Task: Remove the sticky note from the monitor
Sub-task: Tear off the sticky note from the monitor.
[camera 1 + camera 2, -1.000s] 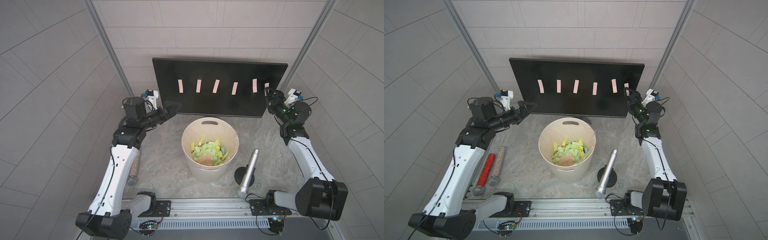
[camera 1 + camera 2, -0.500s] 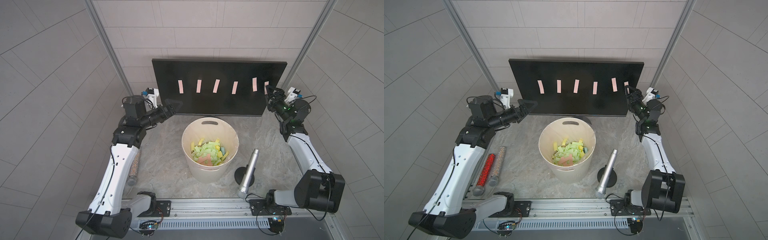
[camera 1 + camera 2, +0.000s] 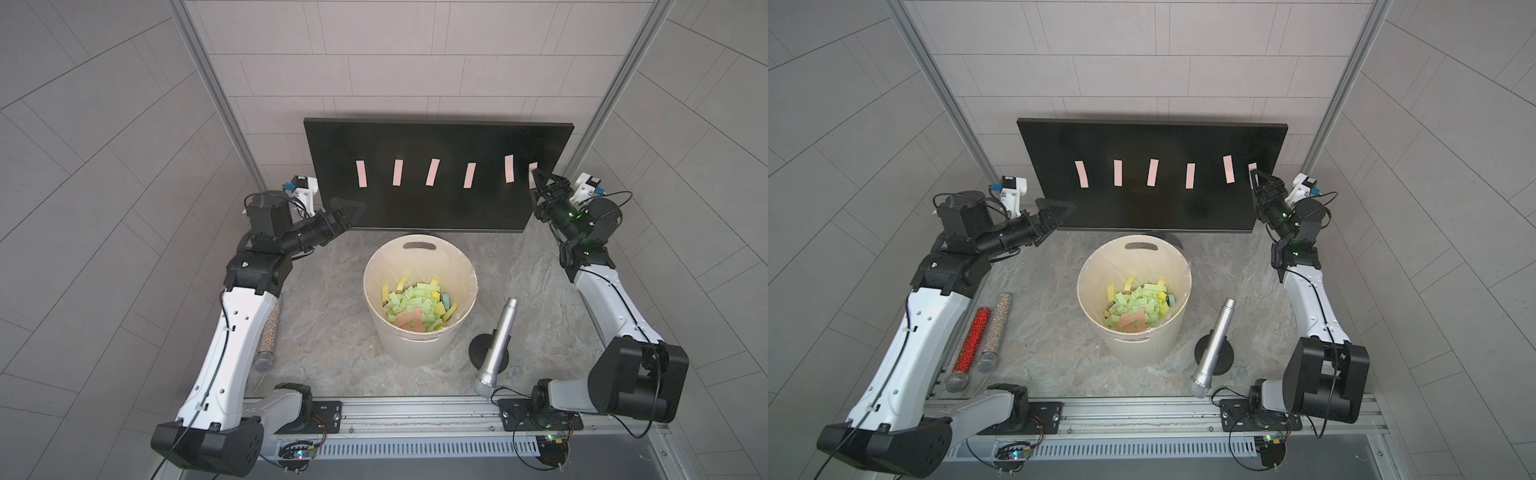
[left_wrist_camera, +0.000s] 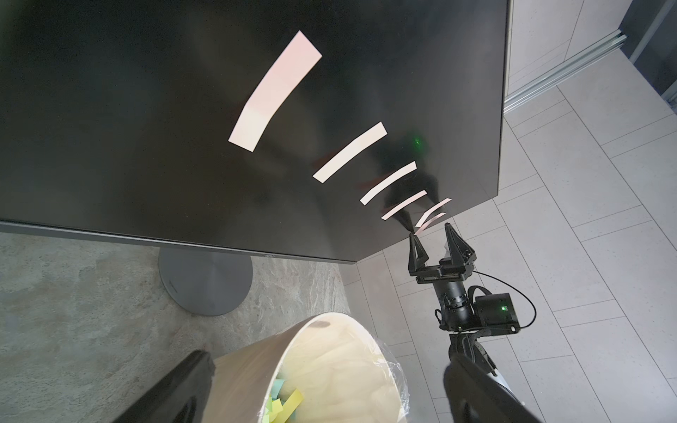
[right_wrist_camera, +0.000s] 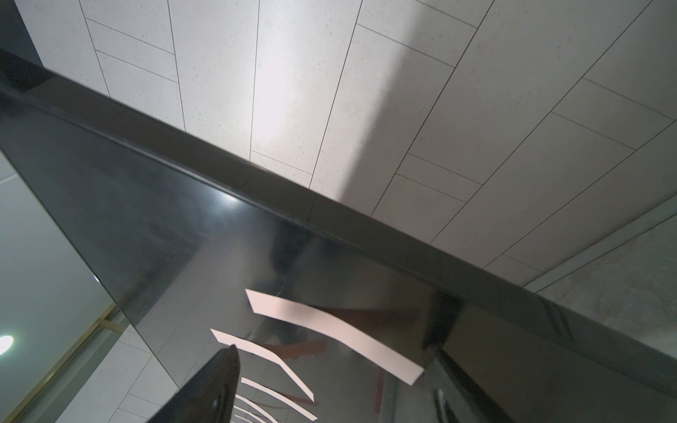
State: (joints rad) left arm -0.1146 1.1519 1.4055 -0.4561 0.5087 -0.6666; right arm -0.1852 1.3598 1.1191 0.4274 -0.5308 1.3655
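**Right gripper** [image 4: 430, 233] raised to the right-hand end of the monitor [image 3: 415, 137], jaws parted, nothing pinched yet.

**Sticky note** [image 5: 333, 329]: narrow pink strip on the dark screen, directly ahead of the fingertips. Lower end lifted slightly off the glass and lying in the gap between the jaws.

**Row of five further notes** [image 3: 432, 171] strung along the screen to this gripper's left.

**Cream bucket** [image 3: 419, 353] below and to the left of the gripper, back toward the arm bases, already holding discarded slips.

**Left gripper** [image 3: 1059, 210] spread wide and empty, off the monitor's lower left corner, well apart from the targeted note.

**Handling, as judged:**
- Featherweight, thin and limp.
- Adhesive probably confined to the upper band, hence the loose lower end.
- Best taken by that loose end, pads flat on both faces.
- Best peeled outward from the glass, not dragged along it.

**Likely troubles:**
- Tearing under a sharp pull.
- Slipping from smooth pads.
- Clinging to a finger on release.
- Scuffing of the glossy screen by a fingertip pressed too far forward.
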